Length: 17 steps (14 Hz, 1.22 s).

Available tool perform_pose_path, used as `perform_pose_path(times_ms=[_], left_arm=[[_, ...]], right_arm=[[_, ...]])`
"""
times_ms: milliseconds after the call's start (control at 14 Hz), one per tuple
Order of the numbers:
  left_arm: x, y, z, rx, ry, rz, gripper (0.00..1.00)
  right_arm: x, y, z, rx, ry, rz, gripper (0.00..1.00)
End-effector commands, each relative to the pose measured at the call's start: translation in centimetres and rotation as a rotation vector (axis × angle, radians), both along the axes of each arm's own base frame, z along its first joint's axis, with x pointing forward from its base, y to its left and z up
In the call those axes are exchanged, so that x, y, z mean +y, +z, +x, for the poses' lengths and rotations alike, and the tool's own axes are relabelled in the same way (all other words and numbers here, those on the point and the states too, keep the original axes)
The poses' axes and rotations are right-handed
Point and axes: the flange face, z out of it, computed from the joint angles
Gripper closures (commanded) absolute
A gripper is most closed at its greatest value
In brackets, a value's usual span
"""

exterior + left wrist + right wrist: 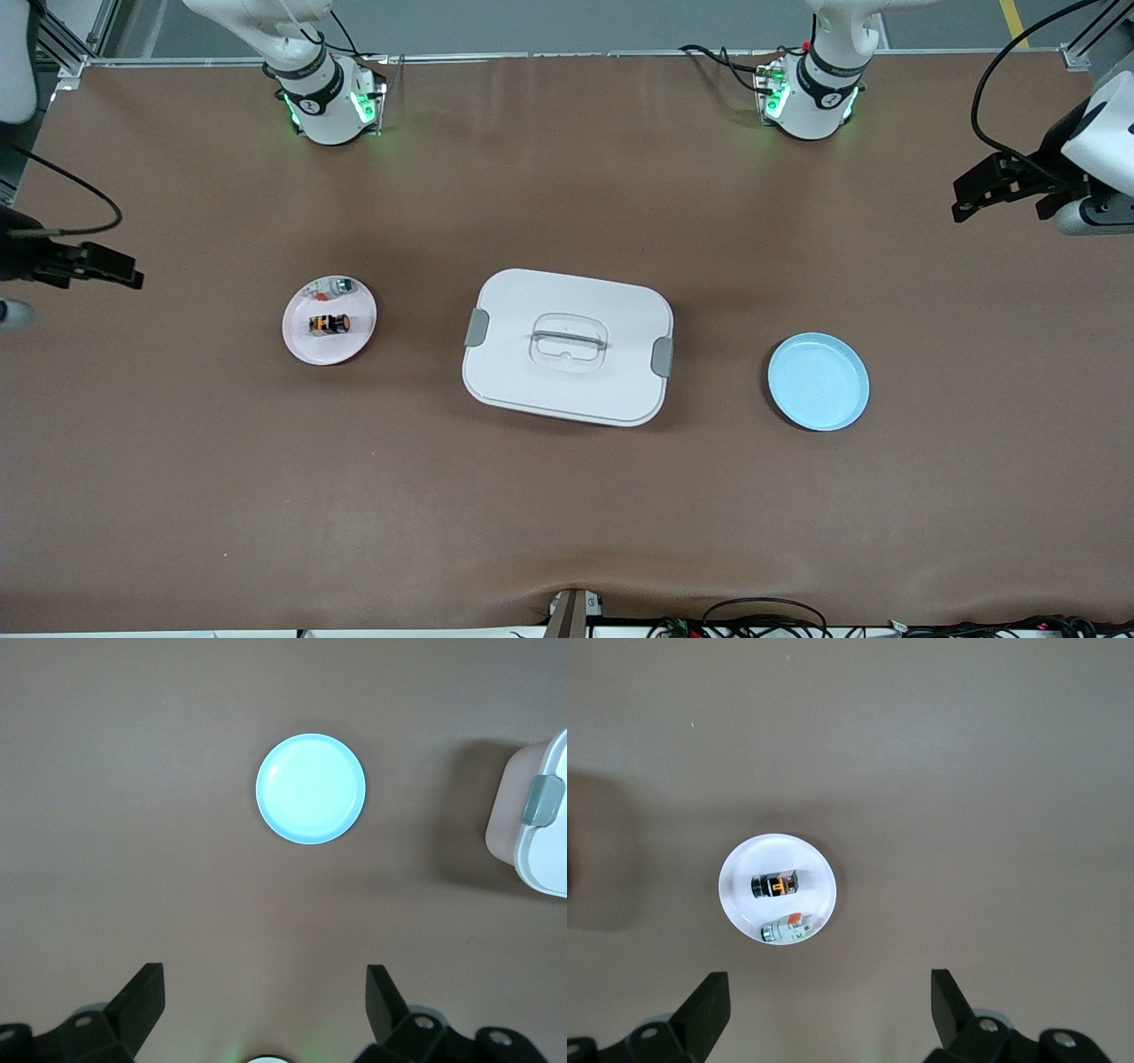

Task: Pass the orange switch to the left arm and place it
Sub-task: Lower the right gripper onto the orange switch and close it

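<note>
The orange switch [329, 324] lies on a pink plate [306, 343] toward the right arm's end of the table; it also shows in the right wrist view [775, 884]. The white box [567, 346] with grey latches sits mid-table. My right gripper [104, 266] is open and empty, high over the table's edge at the right arm's end; in its wrist view [831, 1010] the jaws stand wide apart. My left gripper [983, 190] is open and empty, high over the left arm's end; its wrist view [264, 1010] shows the jaws wide apart.
A small green-capped whitish component [340, 285] lies on the pink plate, farther from the front camera than the switch. An empty blue plate [818, 381] lies beside the box toward the left arm's end; it shows in the left wrist view [311, 788].
</note>
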Motion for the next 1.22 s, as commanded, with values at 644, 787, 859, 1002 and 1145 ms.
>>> perform_pose_path(times_ms=[644, 787, 859, 1002, 1145], left_arm=[[0.1, 0.2, 0.3, -0.024, -0.015, 0.0, 0.0], [-0.1, 0.2, 0.5, -0.032, -0.019, -0.002, 0.0], [-0.1, 0.2, 0.5, -0.032, -0.019, -0.002, 0.0], [-0.1, 0.1, 0.5, -0.032, -0.017, -0.004, 0.0], [-0.1, -0.3, 1.0, -0.035, -0.017, -0.008, 0.0]], right_arm=[[7.4, -18.3, -3.5, -0.044, -0.109, 0.063, 0.0], [9.4, -20.8, -4.3, -0.072, -0.074, 0.061, 0.0], [10.4, -22.2, -4.9, -0.099, -0.059, 0.06, 0.0], [11.3, -25.1, -5.4, -0.126, -0.043, 0.055, 0.0], [11.1, -26.9, -5.4, -0.103, -0.019, 0.045, 0.0]])
